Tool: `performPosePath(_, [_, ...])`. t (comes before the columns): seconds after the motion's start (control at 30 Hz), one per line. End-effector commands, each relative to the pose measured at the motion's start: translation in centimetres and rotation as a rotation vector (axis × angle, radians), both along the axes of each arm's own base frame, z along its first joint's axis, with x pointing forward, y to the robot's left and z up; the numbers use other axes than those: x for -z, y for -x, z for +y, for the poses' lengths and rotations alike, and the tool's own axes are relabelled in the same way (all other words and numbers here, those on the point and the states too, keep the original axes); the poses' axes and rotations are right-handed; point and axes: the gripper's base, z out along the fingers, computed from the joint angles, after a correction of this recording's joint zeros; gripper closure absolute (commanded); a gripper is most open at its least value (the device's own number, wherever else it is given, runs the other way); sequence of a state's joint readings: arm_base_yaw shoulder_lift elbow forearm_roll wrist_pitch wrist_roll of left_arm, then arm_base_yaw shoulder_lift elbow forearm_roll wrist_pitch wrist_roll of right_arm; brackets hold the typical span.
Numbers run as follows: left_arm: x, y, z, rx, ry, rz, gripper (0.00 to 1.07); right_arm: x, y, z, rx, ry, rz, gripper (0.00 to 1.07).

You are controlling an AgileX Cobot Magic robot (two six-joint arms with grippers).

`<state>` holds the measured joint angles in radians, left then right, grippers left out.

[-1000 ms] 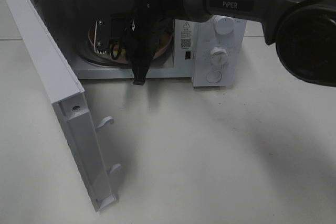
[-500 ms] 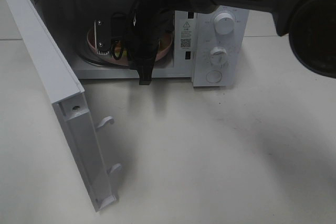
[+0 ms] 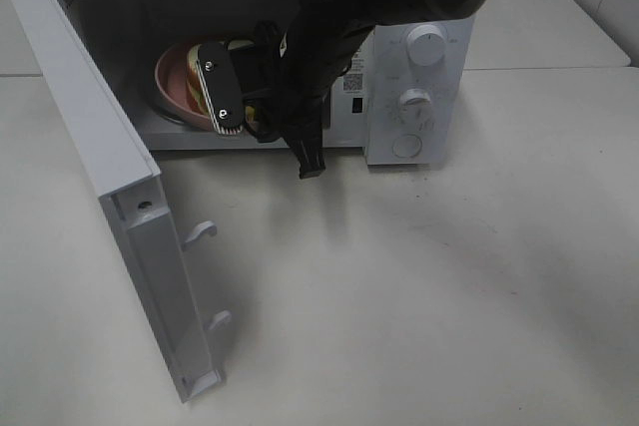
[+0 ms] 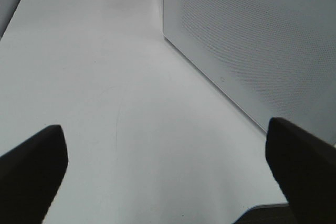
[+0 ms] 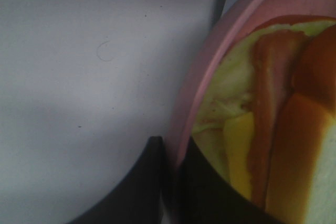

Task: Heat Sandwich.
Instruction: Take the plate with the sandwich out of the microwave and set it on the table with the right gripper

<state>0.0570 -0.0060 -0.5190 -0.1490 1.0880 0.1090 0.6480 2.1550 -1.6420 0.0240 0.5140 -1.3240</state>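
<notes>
The sandwich [image 5: 273, 129] fills the right wrist view, showing yellow-green and orange filling on a pink plate [image 5: 202, 82]. My right gripper [image 5: 173, 169] is shut on the plate's rim, one dark finger on each side. From above, the right gripper [image 3: 225, 97] reaches into the open microwave [image 3: 414, 97]. It holds the plate [image 3: 175, 82] tilted at the left of the cavity, and the sandwich is hidden there. My left gripper [image 4: 165, 177] is open over bare table, holding nothing.
The microwave door [image 3: 100, 167] stands wide open toward the front left, its latch hooks [image 3: 200, 231] sticking out. A white perforated microwave panel [image 4: 252, 40] is close to the left gripper. White table [image 3: 419, 286] lies in front of the microwave.
The right gripper has drawn the plate from flat at the cavity's middle to tilted at its left. The arm shifted right and toward the front. The left gripper stayed open.
</notes>
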Motion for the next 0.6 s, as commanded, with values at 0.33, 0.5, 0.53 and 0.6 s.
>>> performPosePath(0.33, [-0.1, 0.2, 0.0, 0.004, -0.005, -0.029, 0.09, -2.2, 4.0, -3.1, -0.12, 0.036, -0.045, 1.07])
performPosePath(0.5, [-0.1, 0.2, 0.0, 0.004, -0.005, -0.029, 0.09, -2.7, 5.7, -4.4, -0.151, 0.044, -0.05, 1.07])
performPosePath(0.53, [-0.1, 0.2, 0.0, 0.004, -0.005, -0.029, 0.09, -2.7, 6.1, -4.7, -0.166, 0.053, -0.051, 1.07])
performPosePath(0.6, [-0.1, 0.2, 0.0, 0.004, -0.005, -0.029, 0.09, -2.8, 7.2, -5.5, -0.2, 0.076, -0.052, 1.07])
